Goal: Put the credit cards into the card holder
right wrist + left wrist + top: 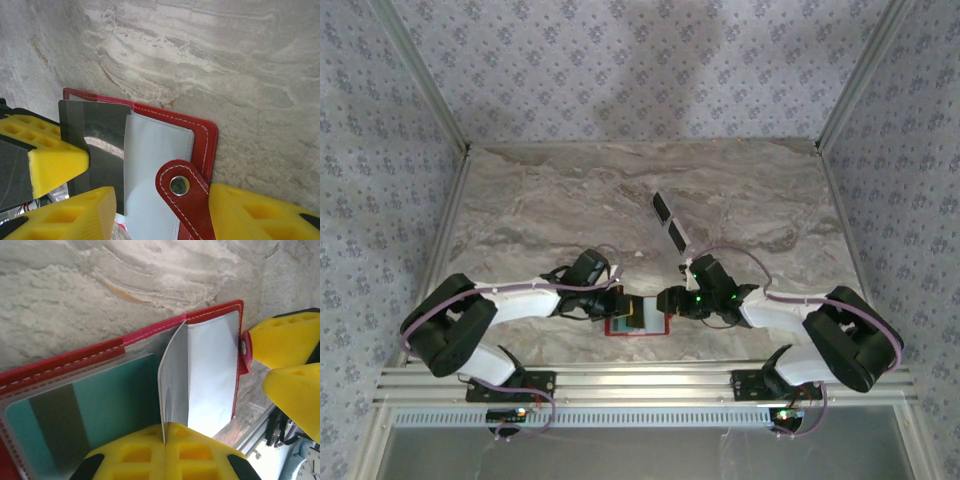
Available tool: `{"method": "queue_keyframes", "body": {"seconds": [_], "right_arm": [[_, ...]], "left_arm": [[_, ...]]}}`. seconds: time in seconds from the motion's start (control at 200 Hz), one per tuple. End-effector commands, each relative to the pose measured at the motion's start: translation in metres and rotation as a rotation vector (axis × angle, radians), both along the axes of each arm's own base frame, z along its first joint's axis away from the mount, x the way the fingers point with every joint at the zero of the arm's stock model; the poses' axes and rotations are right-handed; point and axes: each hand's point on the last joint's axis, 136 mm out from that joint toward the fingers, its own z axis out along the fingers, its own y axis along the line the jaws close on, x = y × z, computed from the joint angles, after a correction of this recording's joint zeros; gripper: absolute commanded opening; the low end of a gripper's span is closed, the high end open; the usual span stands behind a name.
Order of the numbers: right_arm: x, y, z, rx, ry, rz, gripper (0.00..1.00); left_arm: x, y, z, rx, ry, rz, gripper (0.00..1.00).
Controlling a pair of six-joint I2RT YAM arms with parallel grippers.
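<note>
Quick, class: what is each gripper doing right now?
Left gripper: shut on a pocket leaf of the card holder.
Right gripper: open, straddling the snap tab.

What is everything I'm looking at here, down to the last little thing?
table: one, grey-brown marble, under everything
walls: pale flowered paper, around the table
wallet: one, red, lying open at the table's near edge
snap tab: one, red with a metal stud, on the wallet's edge
teal card: one, inside a clear wallet pocket
dark cards: two, on the bare table beyond the wallet
arms: two, white and black, meeting at the wallet
left pincer: one, yellow, shut on a wallet pocket leaf
right pincer: one, yellow, open around the snap tab
</note>
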Motion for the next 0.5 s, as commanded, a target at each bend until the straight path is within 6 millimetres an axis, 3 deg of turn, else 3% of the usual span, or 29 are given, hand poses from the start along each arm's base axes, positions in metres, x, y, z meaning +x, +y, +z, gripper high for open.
{"method": "queue_keyframes", "body": {"seconds": [0.0, 0.495], "right_arm": [[-0.0158, -0.0052, -0.0155, -0.021, 0.081, 0.014, 0.57], [-0.0139, -0.0056, -0.0171, -0.030, 0.087, 0.012, 0.59]], "left_arm": [[-0.0097, 0.0039, -0.0145, 0.028, 0.038, -0.010, 0.02], [-0.0189, 0.0028, -0.0110, 0.008, 0.073, -0.046, 0.00]]}}
